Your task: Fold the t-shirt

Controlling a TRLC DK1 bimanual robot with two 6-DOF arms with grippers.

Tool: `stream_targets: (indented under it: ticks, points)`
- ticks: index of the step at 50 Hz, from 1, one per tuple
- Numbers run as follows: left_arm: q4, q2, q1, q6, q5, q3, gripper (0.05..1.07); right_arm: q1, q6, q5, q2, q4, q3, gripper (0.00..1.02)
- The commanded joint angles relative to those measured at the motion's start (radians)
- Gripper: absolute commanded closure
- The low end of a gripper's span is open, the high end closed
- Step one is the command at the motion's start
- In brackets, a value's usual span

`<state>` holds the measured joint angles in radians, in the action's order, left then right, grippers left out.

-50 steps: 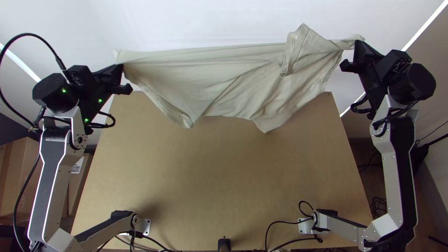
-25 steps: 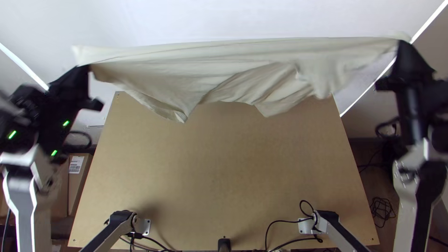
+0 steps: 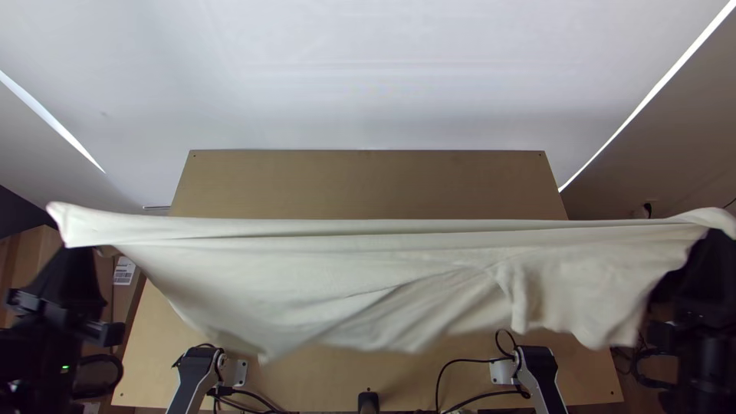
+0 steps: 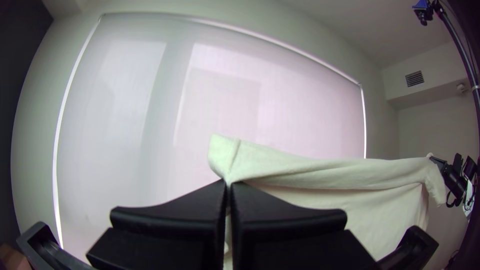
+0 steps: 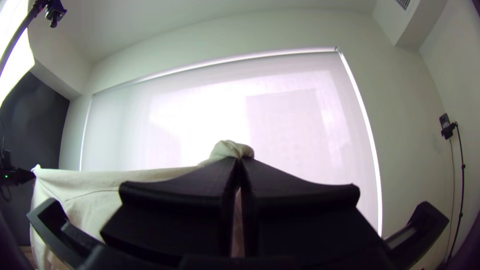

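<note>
With 12 o'clock at the table's far edge, the top view is showing the pale t-shirt (image 3: 307, 268) stretching taut in the air between the left gripper (image 3: 73, 264) at 9 o'clock and the right gripper (image 3: 713, 257) at 3 o'clock, its upper edge nearly straight and its creased, uneven lower edge hanging toward 6 o'clock. Both ends are reaching beyond the table's (image 3: 383, 184) side edges; a broad band of tabletop is lying between the upper edge and the 12 o'clock edge, a narrower strip toward 6 o'clock, where the left arm's base (image 3: 234, 372) and right arm's base (image 3: 506, 372) are standing. In the left wrist view, the left gripper (image 4: 229, 182) is clenching one corner of the shirt, fingers pressed together, the fabric spanning to the other gripper. In the right wrist view, the right gripper (image 5: 240, 160) is pinching a bunched corner, a pale blind (image 5: 290, 120) forming the backdrop.
</note>
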<state>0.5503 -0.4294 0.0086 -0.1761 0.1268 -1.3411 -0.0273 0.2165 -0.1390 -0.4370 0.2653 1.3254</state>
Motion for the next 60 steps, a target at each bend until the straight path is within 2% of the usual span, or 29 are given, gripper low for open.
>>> stream_targets:
  ticks: [1,9,14,18,23,33,41,50,60]
  points:
    - [0.057,0.047,0.008,-0.042,-0.019,0.111,1.05,0.026,0.018,0.030,0.003,0.038,-0.069,1.00]
    - [0.152,0.167,0.001,-0.049,0.033,0.402,1.05,0.118,0.046,0.029,0.026,0.213,-0.247,1.00]
    - [0.194,0.233,-0.012,-0.048,0.057,0.576,1.05,0.187,0.049,0.030,0.075,0.241,-0.433,1.00]
    - [0.195,0.251,-0.021,-0.045,0.070,0.680,1.05,0.204,0.049,0.030,0.078,0.238,-0.554,1.00]
    - [0.165,0.221,-0.036,-0.045,0.079,0.770,1.05,0.204,0.049,0.027,0.041,0.204,-0.664,1.00]
    - [0.028,0.015,-0.044,-0.045,0.080,0.803,1.05,0.191,0.093,0.013,-0.106,-0.012,-0.802,1.00]
    - [-0.099,-0.289,-0.050,-0.045,0.080,0.772,1.05,0.178,0.123,0.012,-0.359,-0.106,-0.764,1.00]
    - [-0.270,-0.580,-0.050,-0.046,0.079,0.706,1.05,0.171,0.141,0.001,-0.672,-0.087,-0.611,1.00]
    - [-0.314,-0.914,-0.033,-0.037,0.066,0.531,1.05,0.147,0.142,-0.014,-1.005,-0.024,-0.384,1.00]
